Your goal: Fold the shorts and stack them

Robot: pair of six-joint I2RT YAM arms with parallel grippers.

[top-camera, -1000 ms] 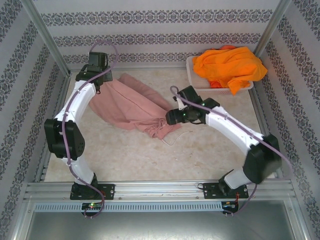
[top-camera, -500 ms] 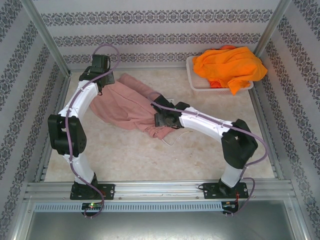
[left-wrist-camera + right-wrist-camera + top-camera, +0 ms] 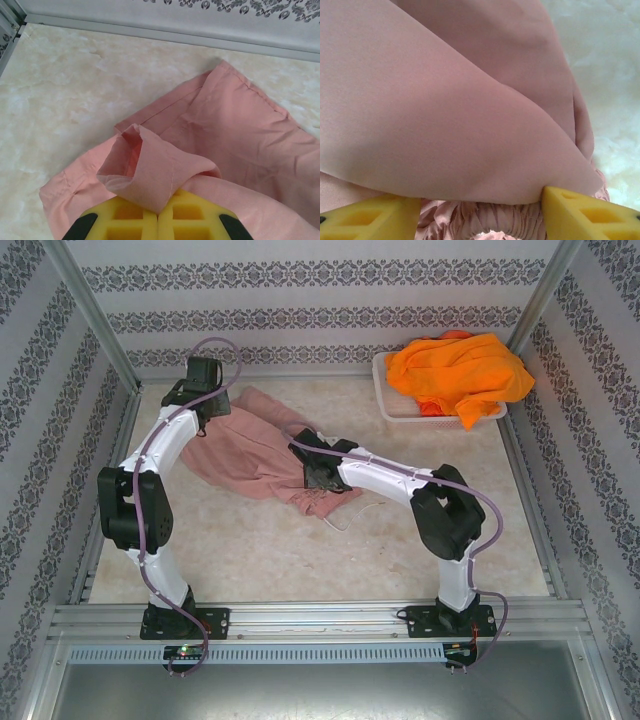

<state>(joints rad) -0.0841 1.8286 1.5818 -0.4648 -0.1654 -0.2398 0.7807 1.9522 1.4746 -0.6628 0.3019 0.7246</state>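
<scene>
Now the left gripper (image 3: 157,212), pressed together, pinched the dusty pink cloth shorts (image 3: 250,455) at their ten o'clock edge; the right gripper (image 3: 480,210), spread wide, straddled their five o'clock waistband. A shallow bite could have slipped.

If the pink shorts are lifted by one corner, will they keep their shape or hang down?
Likely floppy: the pink shorts curl limply over the shut left pincer. Probably light, since a small pinch holds a fold up. The gathered waist may bunch.
</scene>
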